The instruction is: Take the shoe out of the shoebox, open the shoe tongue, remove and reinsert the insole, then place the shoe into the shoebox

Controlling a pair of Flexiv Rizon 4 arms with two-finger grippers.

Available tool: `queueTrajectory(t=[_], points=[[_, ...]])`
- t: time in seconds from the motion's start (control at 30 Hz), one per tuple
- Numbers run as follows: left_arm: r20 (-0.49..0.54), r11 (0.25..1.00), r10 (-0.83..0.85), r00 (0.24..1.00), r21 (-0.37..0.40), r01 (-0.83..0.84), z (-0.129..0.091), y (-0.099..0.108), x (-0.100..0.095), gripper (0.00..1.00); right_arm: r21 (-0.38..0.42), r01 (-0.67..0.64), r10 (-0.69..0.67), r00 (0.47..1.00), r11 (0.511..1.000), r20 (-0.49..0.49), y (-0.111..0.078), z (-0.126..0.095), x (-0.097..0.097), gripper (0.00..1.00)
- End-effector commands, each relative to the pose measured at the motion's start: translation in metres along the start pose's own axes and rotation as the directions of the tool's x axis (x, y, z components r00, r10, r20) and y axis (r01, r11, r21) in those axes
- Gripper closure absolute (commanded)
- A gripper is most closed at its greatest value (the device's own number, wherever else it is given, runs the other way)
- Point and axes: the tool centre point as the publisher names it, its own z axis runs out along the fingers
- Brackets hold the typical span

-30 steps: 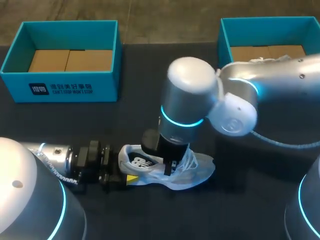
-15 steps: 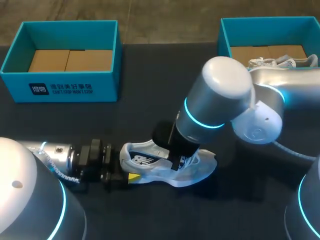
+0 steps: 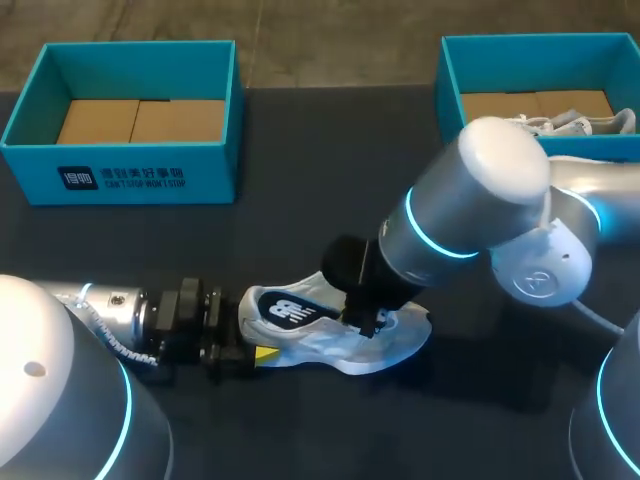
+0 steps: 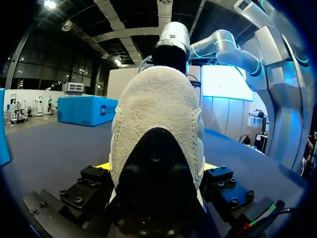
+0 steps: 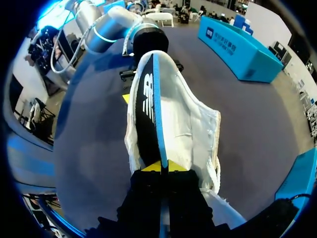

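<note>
A white shoe point(image 3: 400, 340) lies on its sole on the dark table, heel toward my left arm. My left gripper point(image 3: 250, 352) holds the heel from both sides; in the left wrist view the heel point(image 4: 156, 124) fills the gap between the fingers point(image 4: 101, 167). A black insole point(image 3: 285, 310) with a white logo and blue underside lies tilted inside the shoe opening. My right gripper point(image 3: 368, 322) is shut on its front end. In the right wrist view the insole point(image 5: 148, 109) stands on edge ahead of the pinched yellow tips point(image 5: 161, 166), inside the shoe point(image 5: 193, 124).
A blue shoebox point(image 3: 120, 165) stands at the back left with bare cardboard inside. A second blue box point(image 3: 450, 75) at the back right holds another white shoe point(image 3: 570, 122). My right arm's elbow point(image 3: 500, 200) hangs over the table in front of that box.
My right arm has swung to the right and pulled the insole along, so it has tilted onto its edge inside the shoe. The left gripper and the shoe's heel have stayed put.
</note>
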Motion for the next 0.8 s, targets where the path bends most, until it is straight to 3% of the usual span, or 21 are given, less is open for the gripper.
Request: queueTrajectory(t=[0.03, 0.17, 0.37, 0.43, 0.63, 0.67, 0.8], points=[[0.001, 1.0, -0.001, 1.0, 0.001, 0.001, -0.001, 0.001, -0.001, 1.0, -0.032, 0.025, -0.025, 1.0, 0.999, -0.014, 0.0, -0.005, -0.003, 1.0], [0.001, 1.0, -0.001, 1.0, 0.001, 0.001, -0.001, 0.001, -0.001, 1.0, -0.036, 0.064, -0.064, 0.998, 0.997, -0.021, 0.01, -0.007, -0.005, 0.85], [0.001, 1.0, -0.001, 1.0, 0.001, 0.001, -0.001, 0.001, -0.001, 1.0, -0.011, 0.101, -0.102, 0.992, 0.995, -0.069, 0.024, -0.011, -0.006, 0.77], [0.001, 1.0, -0.001, 1.0, 0.001, 0.001, -0.001, 0.001, -0.001, 1.0, 0.002, 0.105, -0.105, 0.99, 0.994, -0.091, 0.028, -0.011, -0.006, 0.69], [0.001, 1.0, -0.001, 1.0, 0.001, 0.001, -0.001, 0.001, -0.001, 1.0, 0.023, 0.099, -0.095, 0.984, 0.995, -0.148, 0.035, -0.014, -0.009, 0.67], [0.001, 1.0, -0.001, 1.0, 0.001, 0.001, -0.001, 0.001, -0.001, 1.0, 0.024, 0.095, -0.09, 0.983, 0.995, -0.157, 0.035, -0.015, -0.01, 0.63], [0.001, 1.0, -0.001, 1.0, 0.001, 0.001, -0.001, 0.001, -0.001, 1.0, 0.016, 0.084, -0.08, 0.98, 0.996, -0.18, 0.037, -0.022, -0.012, 0.67]])
